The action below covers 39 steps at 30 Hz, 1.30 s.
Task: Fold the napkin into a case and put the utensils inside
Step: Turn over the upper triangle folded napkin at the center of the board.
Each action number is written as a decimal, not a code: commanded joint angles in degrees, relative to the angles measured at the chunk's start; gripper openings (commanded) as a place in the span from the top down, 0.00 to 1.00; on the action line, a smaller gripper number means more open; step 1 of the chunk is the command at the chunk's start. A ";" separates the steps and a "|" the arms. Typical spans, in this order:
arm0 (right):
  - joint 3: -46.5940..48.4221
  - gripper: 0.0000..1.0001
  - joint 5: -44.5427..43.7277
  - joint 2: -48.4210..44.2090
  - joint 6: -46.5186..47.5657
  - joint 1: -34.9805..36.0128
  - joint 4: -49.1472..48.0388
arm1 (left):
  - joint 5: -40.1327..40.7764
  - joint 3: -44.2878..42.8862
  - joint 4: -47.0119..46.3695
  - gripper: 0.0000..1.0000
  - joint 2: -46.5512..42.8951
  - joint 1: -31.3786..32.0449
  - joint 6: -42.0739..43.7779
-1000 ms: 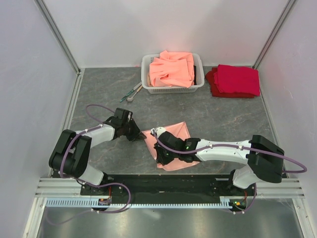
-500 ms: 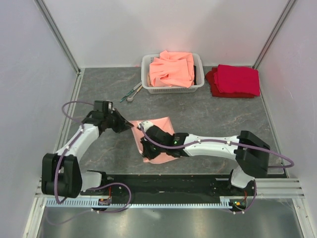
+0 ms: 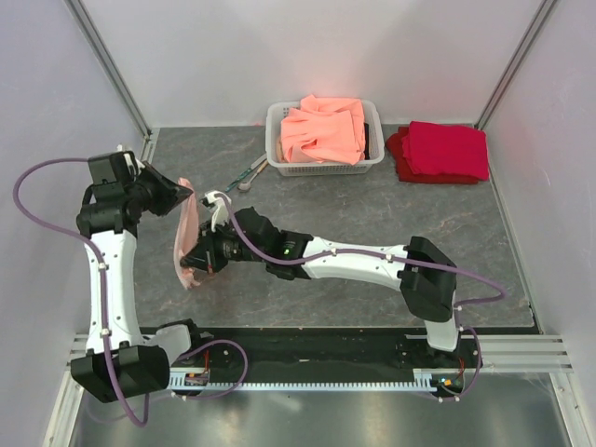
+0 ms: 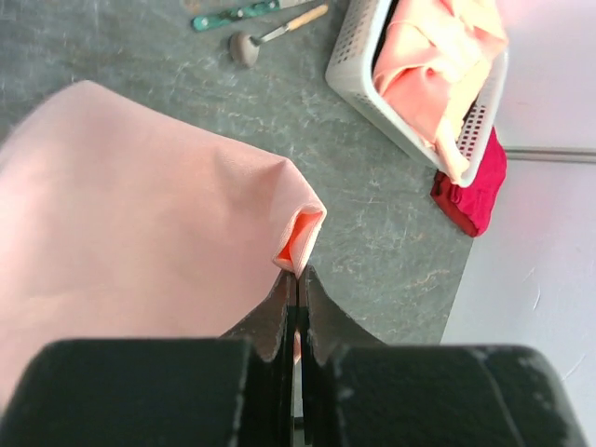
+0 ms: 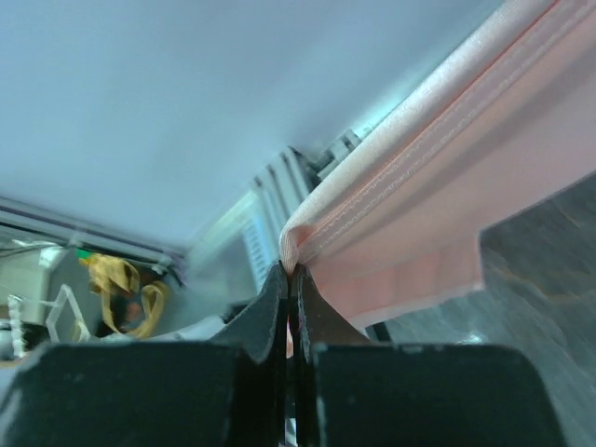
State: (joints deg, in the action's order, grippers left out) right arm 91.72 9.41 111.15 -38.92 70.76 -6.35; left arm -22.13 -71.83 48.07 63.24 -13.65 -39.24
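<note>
- Left gripper [image 3: 189,197] clamped tight on a napkin [image 3: 185,235] corner; right gripper [image 3: 198,261] pinched shut on its hem
- napkin hangs above the table [image 3: 372,219], left side; long axis runs far-to-near between both grips

My top camera hangs above and behind the arm bases, looking down and forward across the whole grey marbled surface [image 3: 419,214]. My left wrist camera rides high, looking down along its jaws at the thin pale-pink cloth napkin [image 4: 121,214] close up. Beyond lie the white plastic basket [image 4: 358,70] and deep red folded cloths [image 4: 475,186], both shared with the top view. My right wrist camera sits tight against the napkin's hem, facing the pale wall [image 5: 140,93].
</note>
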 commanded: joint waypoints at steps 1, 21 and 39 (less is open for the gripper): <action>-11.10 1.00 17.82 -0.94 -10.98 1.93 -14.45 | 3.39 -3.85 -11.94 0.98 4.51 5.02 2.32; -60.43 0.98 15.82 -9.64 -20.24 -9.15 -44.99 | 12.90 6.44 -35.06 0.98 30.00 40.45 -1.88; -66.07 0.16 -2.91 -43.32 -7.41 -24.34 5.64 | 6.21 14.25 -26.63 0.30 13.68 47.39 2.95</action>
State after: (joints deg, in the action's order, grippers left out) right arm 20.86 8.51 65.49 -51.86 51.16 -9.85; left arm -17.02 -62.65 19.09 83.44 31.09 -38.52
